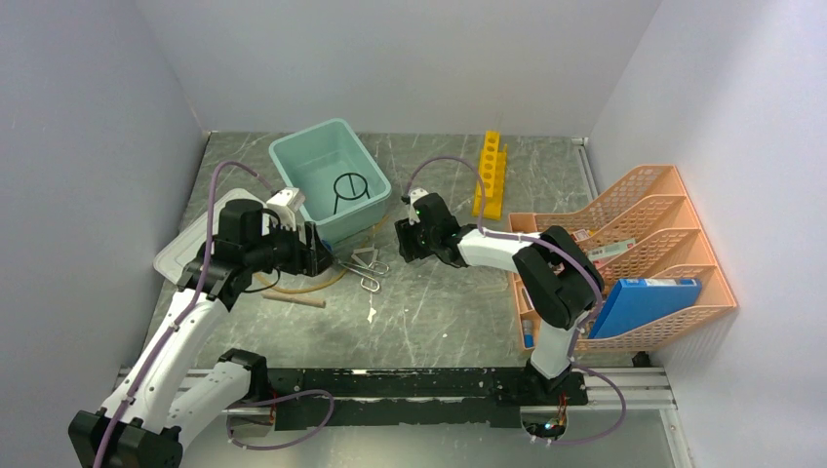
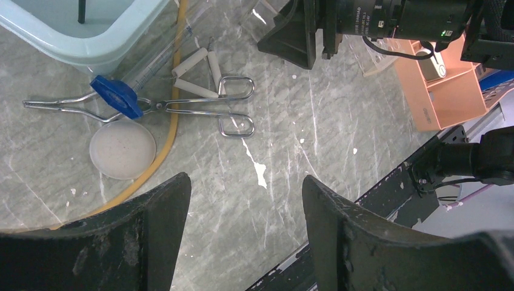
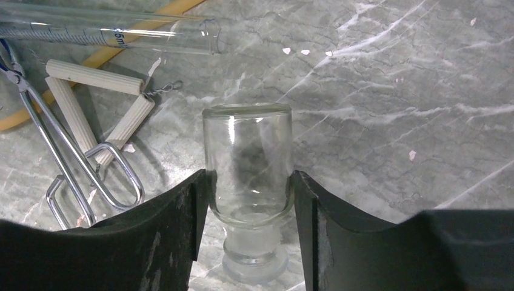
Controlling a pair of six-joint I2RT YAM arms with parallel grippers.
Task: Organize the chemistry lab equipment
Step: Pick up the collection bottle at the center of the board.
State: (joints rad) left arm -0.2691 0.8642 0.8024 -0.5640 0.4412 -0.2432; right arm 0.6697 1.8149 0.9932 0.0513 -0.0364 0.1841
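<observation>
The right claw [image 3: 248, 197] is pinched on a small clear glass bottle [image 3: 247, 151], its neck toward the wrist. A wire triangle [image 3: 91, 103] and silver tongs [image 3: 73, 170] are seen lying beside it on the worktop [image 3: 394, 121]. The left claw [image 2: 245, 206] is spread, with nothing held. A blue-capped tube [image 2: 115, 96] and the tan hose [image 2: 173, 91] are seen near the tongs. The black ring stand [image 1: 348, 187] is seen inside the teal tub [image 1: 293, 156].

I look into a closed booth with a plain white back wall [image 1: 390, 58], a left wall [image 1: 78, 146] and a right wall [image 1: 741, 97], all smooth panels with a faint lilac cast. I work over a grey marbled table top [image 1: 458, 312], scratched and flecked with white marks. A black rail [image 1: 429, 385] runs along its near edge. The light is even and soft, and the shadows are faint.
</observation>
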